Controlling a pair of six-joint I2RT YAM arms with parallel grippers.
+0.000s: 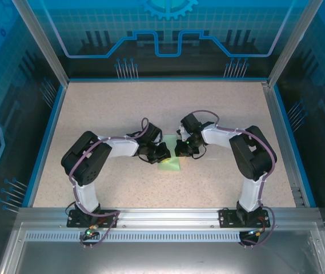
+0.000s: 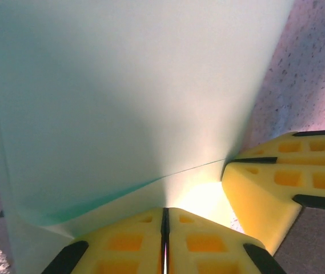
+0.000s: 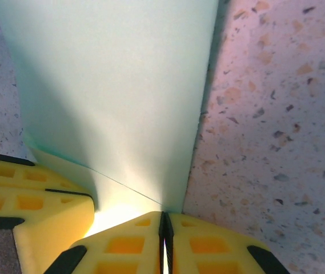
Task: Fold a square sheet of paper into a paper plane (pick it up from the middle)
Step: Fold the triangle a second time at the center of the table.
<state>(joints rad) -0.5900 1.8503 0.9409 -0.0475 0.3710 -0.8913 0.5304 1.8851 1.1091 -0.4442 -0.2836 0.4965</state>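
Observation:
The square sheet of paper [image 1: 171, 165] lies pale mint green on the table's middle, partly hidden under both grippers. My left gripper [image 1: 161, 153] is on its left side and my right gripper [image 1: 180, 149] on its right, almost touching. In the left wrist view the sheet [image 2: 128, 97] stretches ahead of my left gripper [image 2: 165, 210], which is shut with its tips on the paper. A fold line runs across just in front. The right gripper's finger [image 2: 276, 188] sits beside it. In the right wrist view my right gripper [image 3: 163, 214] is shut at the sheet's [image 3: 116, 85] right edge. A paper plane is out of view.
The speckled beige table [image 1: 105, 108] has open room all round the sheet. A blue rim [image 1: 47, 131] and clear walls close it in on three sides. An aluminium rail [image 1: 162, 214] with both arm bases runs along the near edge.

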